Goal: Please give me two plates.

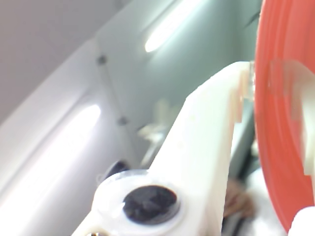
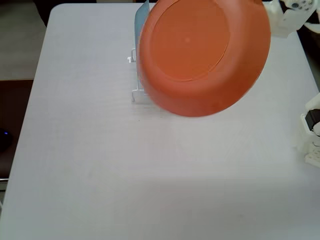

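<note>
**Overhead, an orange plate held up close to the camera**

Here we see the gripper (image 1: 248,81) most clearly in the wrist view: a white finger (image 1: 206,142) runs up from the bottom edge and its tip meets the rim of the orange plate (image 1: 280,123). The other finger is mostly out of frame, but the jaws are all but shut, the plate hangs in the air and the gripper appears to be pinching its rim.

In the fixed view the orange plate (image 2: 205,55) fills the upper middle of the frame, large and raised well above the table (image 2: 90,165). Its flat round base faces the camera, and the plate tilts, its lower rim dropping toward the bottom of the view. Being round, it shows no long axis.

Behind its left edge we see a sliver of a light blue plate (image 2: 141,17) standing on edge in a white rack (image 2: 135,92). White arm parts (image 2: 290,15) show at the top right corner and the right edge.

The table is plain white. In the wrist view the camera looks upward at a pale ceiling with long strip lights (image 1: 170,24).
</note>
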